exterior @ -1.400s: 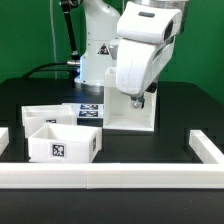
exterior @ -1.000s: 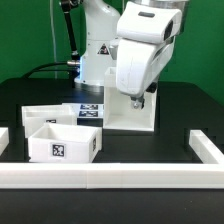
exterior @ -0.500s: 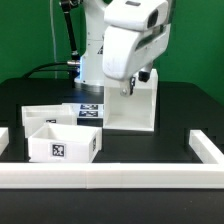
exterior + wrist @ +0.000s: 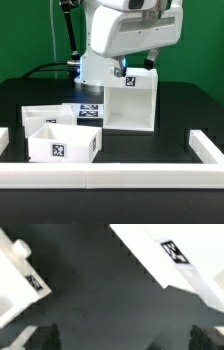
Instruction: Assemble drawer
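The white drawer casing stands upright on the dark table, right of centre in the exterior view. Two shallow white trays sit to its left: the front one shows a tag, the other lies behind it. My gripper hangs just above the casing's top edge, open and holding nothing. In the wrist view the gripper shows two dark fingertips wide apart over bare table. Two tagged white parts, one on one side and one on the other, flank the view.
Long low white rails border the work area: front, the exterior view's left and right. The marker board lies flat behind the trays. The robot base and cables stand at the back.
The arm has risen and swung toward the exterior view's left. The gripper went from low in front of the casing to above its top edge. The casing and trays have not moved.
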Controlling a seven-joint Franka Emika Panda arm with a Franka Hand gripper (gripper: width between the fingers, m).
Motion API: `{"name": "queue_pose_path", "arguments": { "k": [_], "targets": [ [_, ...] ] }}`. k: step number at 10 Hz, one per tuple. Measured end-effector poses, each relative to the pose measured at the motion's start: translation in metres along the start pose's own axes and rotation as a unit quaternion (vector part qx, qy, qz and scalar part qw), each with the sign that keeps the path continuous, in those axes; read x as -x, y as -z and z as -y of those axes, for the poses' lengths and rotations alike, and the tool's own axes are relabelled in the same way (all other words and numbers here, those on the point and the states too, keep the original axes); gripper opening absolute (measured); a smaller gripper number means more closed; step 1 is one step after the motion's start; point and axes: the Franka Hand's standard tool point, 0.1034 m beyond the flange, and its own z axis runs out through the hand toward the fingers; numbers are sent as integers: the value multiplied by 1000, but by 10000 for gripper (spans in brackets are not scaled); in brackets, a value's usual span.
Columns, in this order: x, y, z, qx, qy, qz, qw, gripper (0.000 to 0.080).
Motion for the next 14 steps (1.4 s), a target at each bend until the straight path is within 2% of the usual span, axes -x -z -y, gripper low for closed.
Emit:
{"name": "queue_pose_path", "arguments": {
  "k": [2, 3, 6, 7, 9, 10, 13, 14],
  "targets": [
    [8, -5, -5, -3, -83, 8, 996, 650],
    [12, -4, 2, -2, -150, 13, 989, 650],
    [28, 9, 36, 12, -291, 5, 957, 650],
    [33, 10, 44, 15, -301, 1, 953, 650],
    [48, 7, 66, 24, -296, -31, 954, 650],
    [54, 1, 72, 25, -291, -38, 956, 650],
    [49, 1, 70, 22, -301, -45, 952, 650],
    [44, -5, 72, 20, -310, -60, 949, 650]
  ]
}}
